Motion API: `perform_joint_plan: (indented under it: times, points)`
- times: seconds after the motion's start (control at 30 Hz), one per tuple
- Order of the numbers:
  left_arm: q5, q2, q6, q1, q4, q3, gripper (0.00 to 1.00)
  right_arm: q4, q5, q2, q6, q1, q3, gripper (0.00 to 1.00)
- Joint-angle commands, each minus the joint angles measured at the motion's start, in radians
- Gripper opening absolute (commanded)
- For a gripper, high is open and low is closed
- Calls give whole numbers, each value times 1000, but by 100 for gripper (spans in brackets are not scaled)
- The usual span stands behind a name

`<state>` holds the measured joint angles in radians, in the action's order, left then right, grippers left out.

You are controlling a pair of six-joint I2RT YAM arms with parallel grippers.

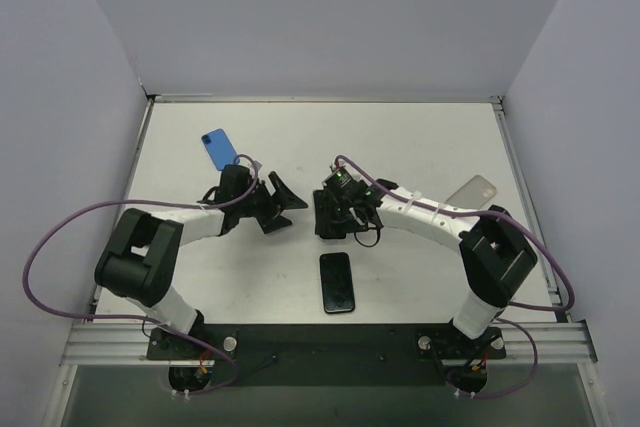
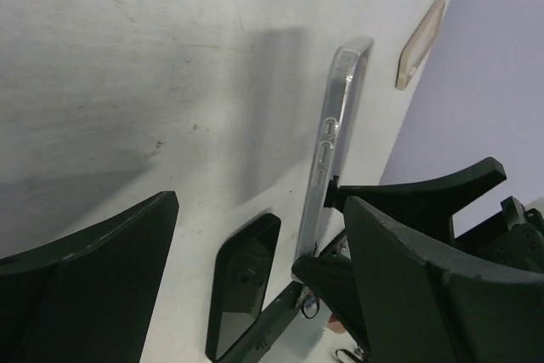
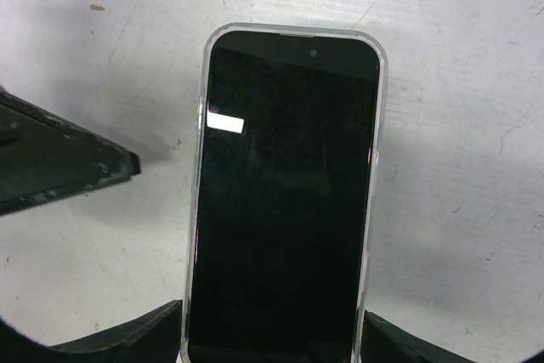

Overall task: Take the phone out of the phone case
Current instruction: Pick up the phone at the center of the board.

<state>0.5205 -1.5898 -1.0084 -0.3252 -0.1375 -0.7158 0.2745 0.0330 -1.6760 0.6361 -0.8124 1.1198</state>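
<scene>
left hand [image 2: 259, 210] spread wide | cased phone [image 2: 337, 138] upright, edge-on | black phone [image 2: 242, 286] flat nearby

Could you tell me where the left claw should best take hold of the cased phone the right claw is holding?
Probably its free top end, pinched face to back, approached from the left. The cased phone stands edge-on to the open left claw, right of the middle of the gap between its fingers, and the right claw clamps the bottom end by the long edges.
</scene>
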Motion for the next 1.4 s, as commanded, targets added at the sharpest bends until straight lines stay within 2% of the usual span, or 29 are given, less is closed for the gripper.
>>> perform_joint_plan:
  times: [0.0,0.13,0.17,0.23,0.27,0.57,0.7,0.83,0.87,0.93,0.97,1.03,1.07,1.17,1.3,1.37]
  points:
    - [58,-57,-148,-60,-296,12,90,-40,19,62,19,-1,-20,0]
    - [62,-113,-193,-97,-390,18,86,-40,21,81,20,-1,-37,0]
    - [65,-124,-200,-103,-402,16,80,-41,24,90,20,-1,-40,0]
    - [65,-154,-225,-123,-441,15,76,-46,27,98,23,-2,-49,0]
    - [64,-165,-232,-129,-451,9,71,-49,28,105,27,-1,-52,0]
    - [52,-231,-271,-198,-496,-28,47,-67,45,145,22,-11,-89,0]
    - [52,-242,-276,-210,-510,-43,34,-67,54,154,19,-13,-95,0]
    - [58,-252,-271,-219,-508,-73,33,-58,56,162,17,-14,-95,0]
    - [61,-256,-272,-221,-511,-77,30,-55,56,163,16,-13,-95,0]
    - [67,-260,-275,-222,-519,-82,15,-52,57,164,17,-14,-91,0]
    - [69,-262,-279,-221,-524,-82,0,-43,58,165,16,-13,-86,10]
    - [78,-254,-285,-219,-543,-79,0,-31,51,176,14,-8,-75,31]
    - [82,-253,-288,-218,-553,-73,0,-15,51,192,10,-2,-72,54]
    - [107,-234,-300,-210,-591,-68,0,21,47,246,10,24,-69,77]
    - [154,-211,-349,-198,-692,-63,0,32,74,349,19,90,-109,84]
    - [156,-184,-361,-189,-703,-63,0,0,86,434,30,114,-165,91]
